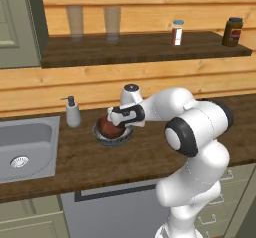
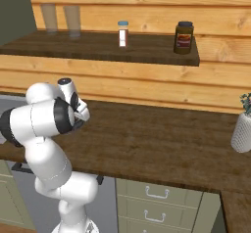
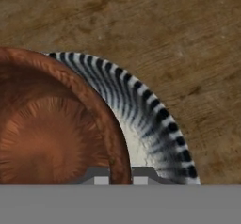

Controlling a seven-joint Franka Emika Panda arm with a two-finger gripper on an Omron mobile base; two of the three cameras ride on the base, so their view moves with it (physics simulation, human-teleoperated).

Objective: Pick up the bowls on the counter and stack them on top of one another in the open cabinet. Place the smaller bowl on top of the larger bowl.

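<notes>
smaller bowl (image 3: 52,143): glossy reddish-brown | larger bowl (image 3: 150,119): dark-and-pale ribbed stripes | counter (image 3: 179,35): brown wood grain

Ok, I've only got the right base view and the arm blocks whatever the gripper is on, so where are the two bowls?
Observer: In the left base view, the smaller bowl sits nested inside the larger bowl, both on the counter.
Operator: And is the gripper on anything?
Observer: The hand view shows the gripper shut on the smaller bowl's rim, one fingertip inside and one outside.
Operator: Anything close by on the far side?
Observer: A soap dispenser stands between the bowls and the sink, apart from both.
</notes>
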